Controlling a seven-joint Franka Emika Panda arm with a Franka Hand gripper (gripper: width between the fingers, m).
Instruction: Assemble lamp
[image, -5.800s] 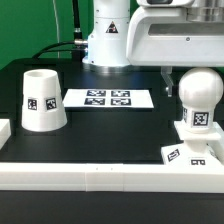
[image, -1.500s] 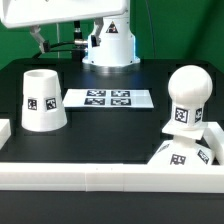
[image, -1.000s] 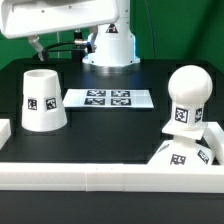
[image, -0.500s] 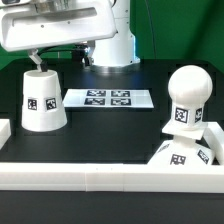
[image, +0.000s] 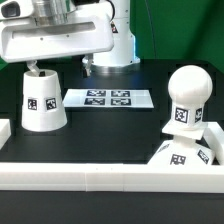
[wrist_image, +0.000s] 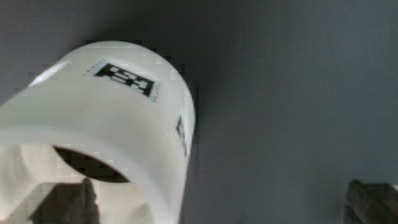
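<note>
Exterior view: the white plastic truncated-cone shade (image: 43, 100) stands upright on the black table (image: 110, 125) at about 9 o'clock, two square tags facing the camera. The white robot arm (image: 60, 35) hangs directly above it, and a dark gripper finger (image: 33, 68) sits at the shade's top rim. The flat white marker board (image: 107, 98) with four tags lies just beside the shade, toward the centre of the table. At about 4 o'clock the white round-headed bulb (image: 188, 100) stands upright on the flat square white base (image: 184, 152), the two touching, well apart from the shade. A long white border rail (image: 110, 174) runs along the 6 o'clock edge.

Wrist view: the shade (wrist_image: 107, 140) fills much of the frame, its open top hole and a tag visible. The gripper (wrist_image: 222, 205) has its two dark fingers spread apart, one (wrist_image: 63, 203) next to the shade's rim, the other (wrist_image: 377, 203) clear of it. Nothing is clamped.
</note>
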